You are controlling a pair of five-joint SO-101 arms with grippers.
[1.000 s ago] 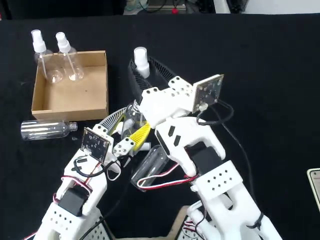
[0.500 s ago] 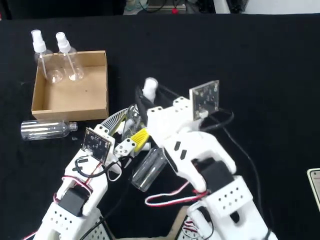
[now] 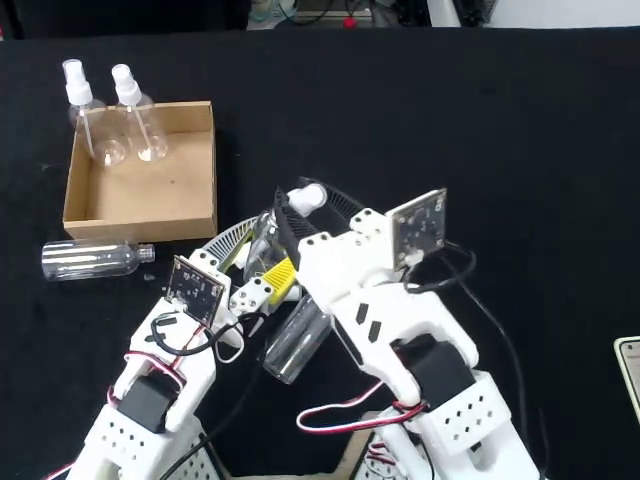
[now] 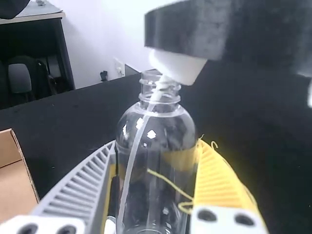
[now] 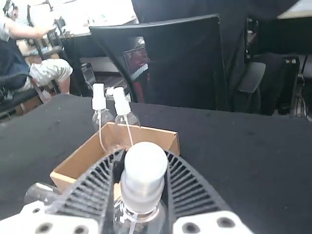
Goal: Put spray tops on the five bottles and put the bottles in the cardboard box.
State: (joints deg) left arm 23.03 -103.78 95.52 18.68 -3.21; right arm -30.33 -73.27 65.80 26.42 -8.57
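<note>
- High view: left jaws pinch a clear bottle (image 3: 262, 238).
- Right jaws pinch the spray top (image 3: 305, 195) (its tube enters the neck).
- At the bottle's 10 o'clock sits the cardboard box (image 3: 150, 195).

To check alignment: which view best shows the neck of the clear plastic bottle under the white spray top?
The left wrist view: the clear plastic bottle's neck is unobstructed, the white spray top above, its tube inside. The right wrist view shows the neck partly, beneath the top. In the high view, arms cover most of the bottle.
</note>
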